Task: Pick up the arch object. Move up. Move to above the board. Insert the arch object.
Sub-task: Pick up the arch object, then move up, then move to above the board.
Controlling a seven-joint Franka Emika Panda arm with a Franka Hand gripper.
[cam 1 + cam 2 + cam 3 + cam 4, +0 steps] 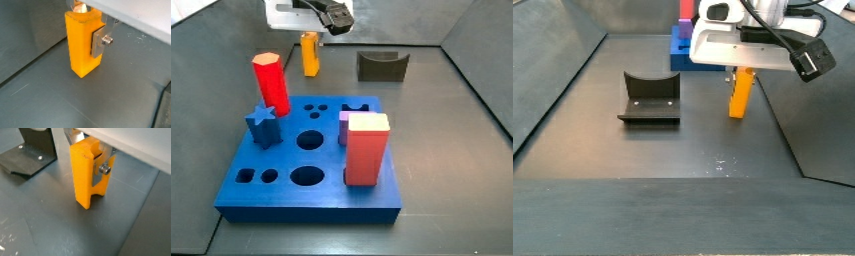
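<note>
The arch object [80,50] is a tall slim yellow-orange post with a notch in its foot [81,178]. It stands upright, with its foot on or just above the grey floor. My gripper [85,36] is shut on its upper part. One silver finger plate [100,41] presses flat on its side, and the other finger is hidden behind it. The same grasp shows in a wrist view [90,163]. In both side views the gripper [310,36] [743,70] holds the post [310,58] [742,97] well away from the blue board [305,188] [679,45].
On the board stand a red hexagonal post [270,85], a blue star [262,122], a purple piece [349,118] and a red block with a pale top [366,150]. The dark fixture [380,66] [647,97] [30,150] stands beside the arch object. Grey walls enclose the floor.
</note>
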